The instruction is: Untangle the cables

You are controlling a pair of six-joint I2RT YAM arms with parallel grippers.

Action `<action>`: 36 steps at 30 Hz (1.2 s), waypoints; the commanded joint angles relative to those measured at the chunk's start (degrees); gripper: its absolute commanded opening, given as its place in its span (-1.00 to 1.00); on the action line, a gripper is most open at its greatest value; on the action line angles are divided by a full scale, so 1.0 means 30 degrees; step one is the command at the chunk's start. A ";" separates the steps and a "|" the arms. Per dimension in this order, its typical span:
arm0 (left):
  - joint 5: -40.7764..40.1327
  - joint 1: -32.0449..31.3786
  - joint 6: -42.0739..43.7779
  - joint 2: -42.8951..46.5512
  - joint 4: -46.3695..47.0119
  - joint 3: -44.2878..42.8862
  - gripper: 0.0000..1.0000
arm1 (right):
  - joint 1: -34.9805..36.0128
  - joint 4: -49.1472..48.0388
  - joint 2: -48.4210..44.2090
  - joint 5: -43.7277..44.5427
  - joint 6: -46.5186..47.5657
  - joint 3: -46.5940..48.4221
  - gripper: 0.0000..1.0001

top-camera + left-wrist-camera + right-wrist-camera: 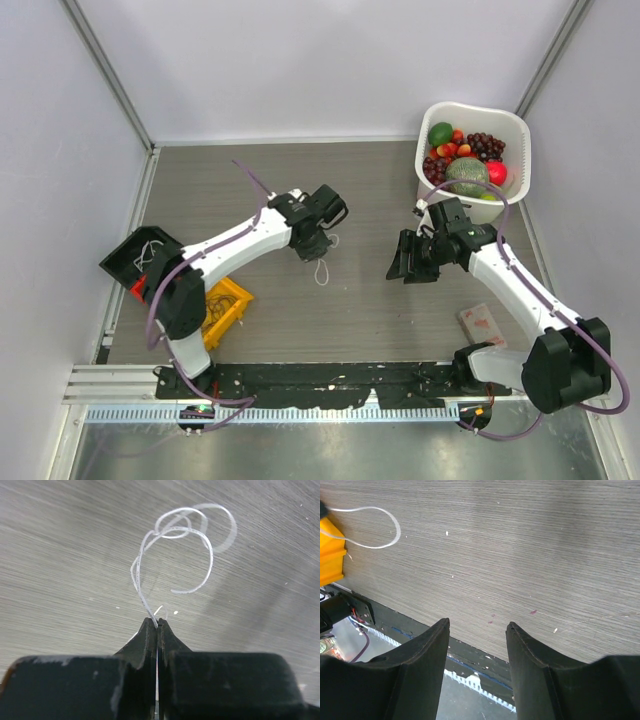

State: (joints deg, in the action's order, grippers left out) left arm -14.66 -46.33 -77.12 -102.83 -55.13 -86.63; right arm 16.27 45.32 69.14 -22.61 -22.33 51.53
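Note:
A thin white cable [175, 530] in small loose loops hangs from my left gripper [157, 622], which is shut on one end of it. In the top view the left gripper [318, 240] is over the middle of the table and the white cable [323, 268] dangles just below it. My right gripper [405, 262] is open and empty, a short way to the right of the cable. In the right wrist view its jaws [477, 627] stand wide apart over bare table, and a white cable loop [375, 527] shows far left. I see dark cable coiled in the yellow tray.
A yellow tray [228, 308] sits at the left front, also in the right wrist view [330, 550]. A black bin [140, 258] with white wires stands at the far left. A white basket [512, 130] of fruit stands at the back right. A pinkish packet [483, 322] lies at the front right.

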 commanded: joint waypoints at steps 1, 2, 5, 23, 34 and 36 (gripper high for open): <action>-0.3899 0.0207 0.3905 0.3216 -0.0460 0.0195 -1.00 | 0.0025 -0.0195 0.0184 -0.0139 0.0236 0.0754 0.08; -0.4281 0.0324 0.4520 0.3685 -0.0605 0.0108 -1.00 | 0.0025 -0.0224 0.0271 -0.0197 0.0235 0.0783 0.08; -0.4958 0.1200 0.5286 0.4712 -0.2007 -0.0156 -1.00 | 0.0025 -0.0224 0.0505 -0.0315 0.0148 0.0812 0.08; -0.2563 1.8123 0.6988 0.8085 -0.4885 0.1483 -1.00 | 0.0962 -0.0049 0.2879 -0.1135 -0.0438 0.2013 0.02; 0.3946 2.5137 0.4292 0.6562 -0.2455 0.4325 -1.00 | 0.1255 0.0157 0.3436 -0.0959 -0.0702 0.2307 0.01; 0.4006 2.5547 0.4175 0.6298 -0.1956 0.4326 -1.00 | 0.1226 0.0099 0.3495 -0.0842 -0.0848 0.2248 0.01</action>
State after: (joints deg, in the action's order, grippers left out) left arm -8.60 28.21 -62.41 -82.85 -66.30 -73.73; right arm 19.62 45.56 79.53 -25.15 -23.94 56.07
